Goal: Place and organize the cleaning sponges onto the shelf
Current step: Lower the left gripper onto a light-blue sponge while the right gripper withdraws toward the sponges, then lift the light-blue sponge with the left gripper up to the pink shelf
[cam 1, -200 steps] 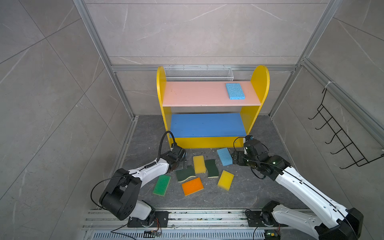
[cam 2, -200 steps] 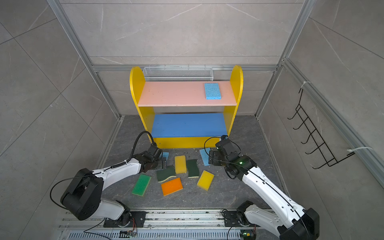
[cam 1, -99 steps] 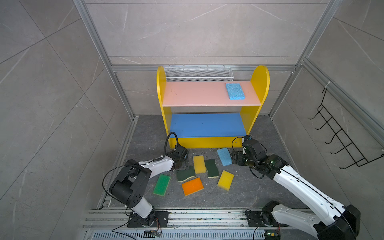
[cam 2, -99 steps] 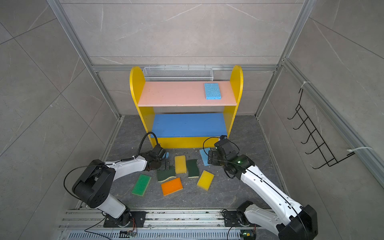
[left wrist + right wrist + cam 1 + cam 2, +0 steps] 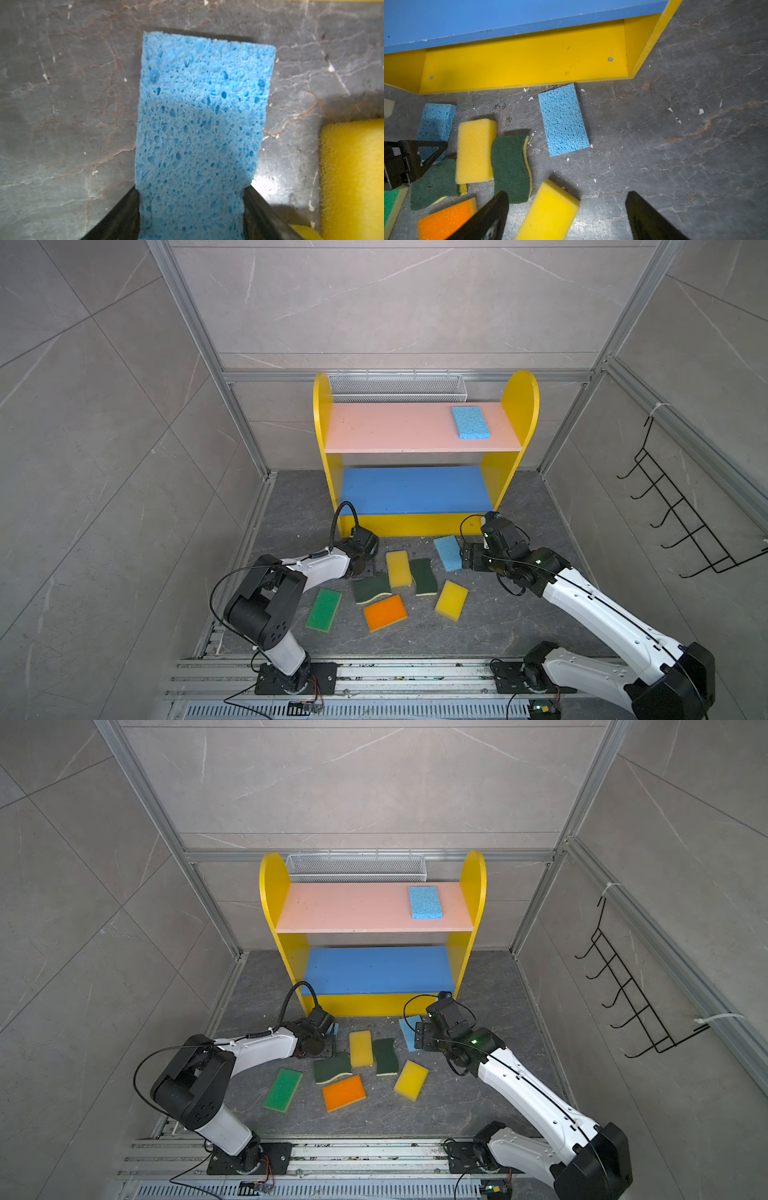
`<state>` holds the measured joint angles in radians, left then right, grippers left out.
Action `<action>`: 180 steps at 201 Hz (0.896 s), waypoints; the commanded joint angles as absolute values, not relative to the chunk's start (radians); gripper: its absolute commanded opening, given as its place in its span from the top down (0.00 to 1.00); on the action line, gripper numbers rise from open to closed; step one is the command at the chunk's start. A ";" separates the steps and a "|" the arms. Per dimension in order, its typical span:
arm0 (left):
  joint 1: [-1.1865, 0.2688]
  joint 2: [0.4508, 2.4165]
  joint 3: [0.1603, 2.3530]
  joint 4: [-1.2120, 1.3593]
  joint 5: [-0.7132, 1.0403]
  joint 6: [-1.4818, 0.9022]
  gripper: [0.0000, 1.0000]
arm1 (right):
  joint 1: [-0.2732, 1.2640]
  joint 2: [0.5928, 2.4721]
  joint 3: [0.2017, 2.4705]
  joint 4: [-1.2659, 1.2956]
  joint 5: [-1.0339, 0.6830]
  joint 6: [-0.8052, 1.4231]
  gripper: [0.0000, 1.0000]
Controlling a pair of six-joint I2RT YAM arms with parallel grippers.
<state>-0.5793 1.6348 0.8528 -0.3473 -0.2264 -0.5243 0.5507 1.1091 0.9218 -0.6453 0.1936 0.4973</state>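
By yellow three-tier shelf (image 5: 415, 525) base, left pincer (image 5: 191, 188) grips light-blue porous foam sponge (image 5: 200, 116), right pincer (image 5: 568, 196) released; best squeeze gently, lift straight up.

A light blue sponge (image 5: 471, 423) lies on the pink board (image 5: 395, 429).

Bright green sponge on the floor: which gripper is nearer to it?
Left. The left gripper is just beyond the bright green sponge toward the shelf, jaws pinching a light blue sponge; the right gripper, jaws open, hangs across the sponge pile, farther off.
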 commanded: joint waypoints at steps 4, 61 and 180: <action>-0.584 1.564 0.844 -0.486 -0.233 -0.515 0.34 | 0.555 1.108 0.912 -0.636 0.201 0.478 0.09; -0.585 1.375 0.895 -0.626 -0.246 -0.484 0.37 | 0.555 1.090 0.899 -0.632 0.198 0.480 0.09; -0.736 1.067 1.176 -0.959 -0.303 -0.409 0.38 | 0.555 1.053 0.885 -0.632 0.188 0.500 0.09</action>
